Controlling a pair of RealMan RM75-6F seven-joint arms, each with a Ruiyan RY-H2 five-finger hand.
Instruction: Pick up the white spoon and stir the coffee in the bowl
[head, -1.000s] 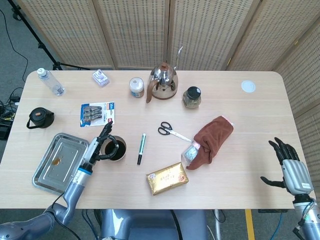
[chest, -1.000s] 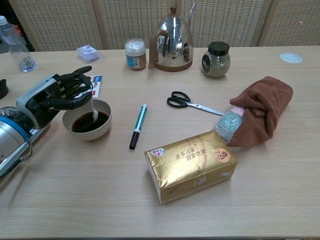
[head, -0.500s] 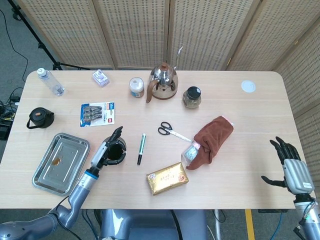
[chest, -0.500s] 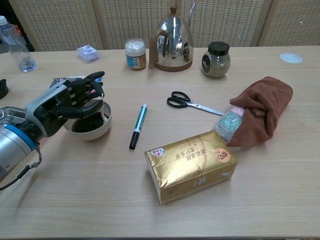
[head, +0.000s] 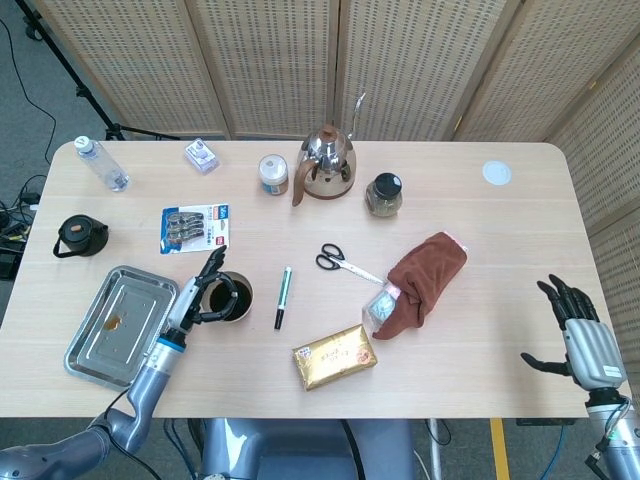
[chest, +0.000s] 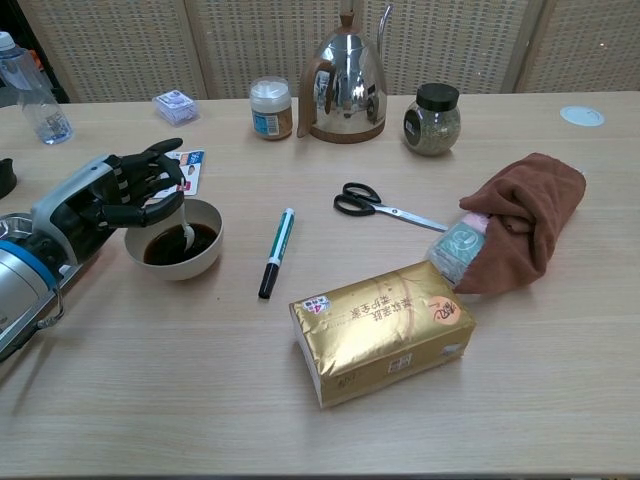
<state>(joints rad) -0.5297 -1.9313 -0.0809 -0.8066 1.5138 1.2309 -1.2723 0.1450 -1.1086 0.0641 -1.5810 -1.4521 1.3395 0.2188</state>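
1. Chest view: the left hand (chest: 120, 195), gripping the spoon (chest: 187, 232), has swung back from the bowl's (chest: 205, 262) far side; stirring continues left of the table's middle.
2. Right hand (head: 580, 335) idles, fingers spread, empty.

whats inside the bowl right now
The bowl holds dark coffee, with the white spoon dipped into it, held by the left hand. The spoon's tip is under the liquid and cannot be seen, nor can the bowl's bottom.
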